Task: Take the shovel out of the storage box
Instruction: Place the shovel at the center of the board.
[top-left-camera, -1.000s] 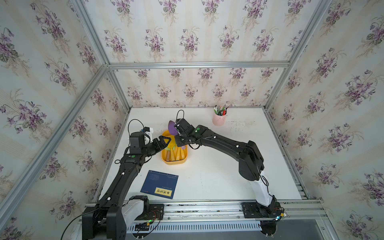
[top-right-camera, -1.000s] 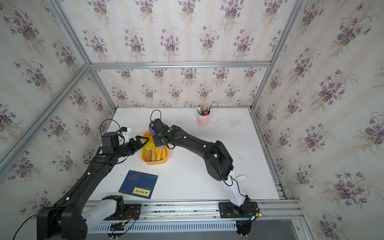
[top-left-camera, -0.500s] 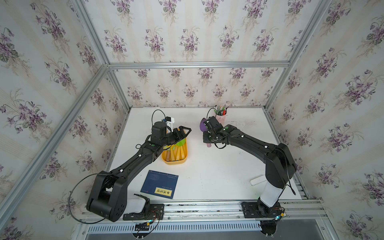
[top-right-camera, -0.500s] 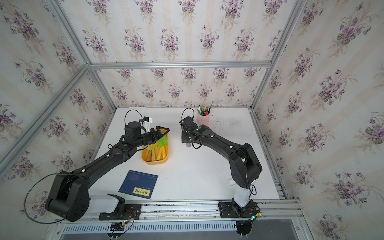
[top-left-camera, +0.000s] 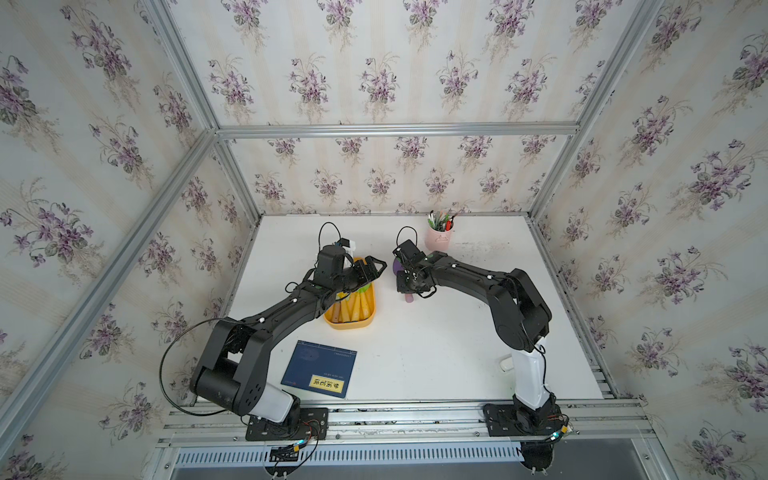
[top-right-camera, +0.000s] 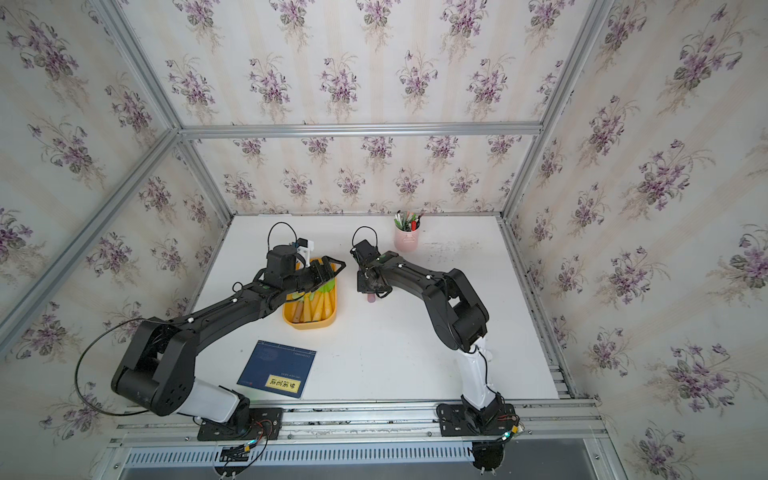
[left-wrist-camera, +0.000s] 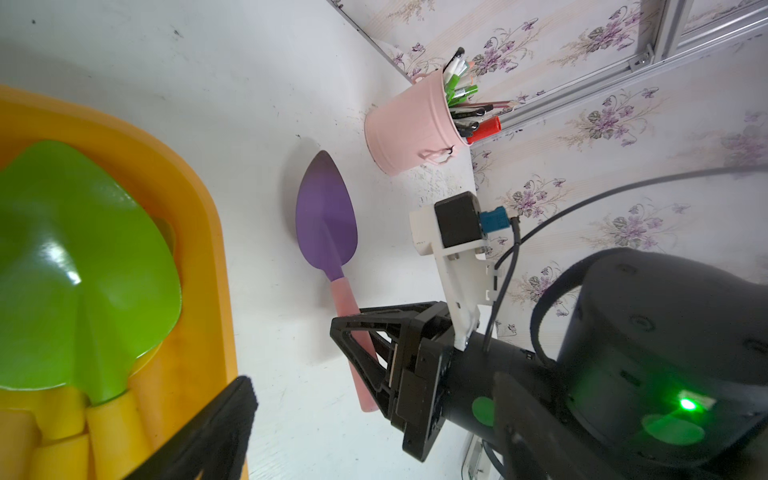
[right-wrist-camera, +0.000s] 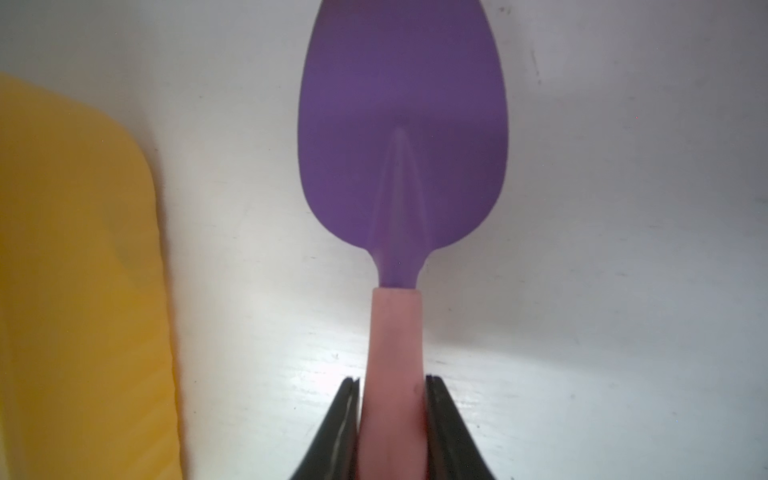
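White tabletop (top-left-camera: 436, 353): left end effector (top-left-camera: 376, 268) gapes empty above the shallow yellow-orange plastic storage box (top-left-camera: 371, 318); just right of it, outside, the purple-bladed, pink-handled plastic shovel (left-wrist-camera: 328, 224), handle pinched by the right end effector (right-wrist-camera: 392, 380).

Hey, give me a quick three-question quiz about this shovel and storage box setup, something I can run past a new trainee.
1. True or false: the purple shovel is inside the storage box.
2. Multiple choice: which pincer is shut on the purple shovel's pink handle? A) left B) right C) neither
3. Fill in: the open left pincer hangs over the storage box, which holds a shovel with a ____ blade.

Key:
1. False. It is outside, beside the box.
2. B, the right pincer.
3. Green. It is the green shovel.
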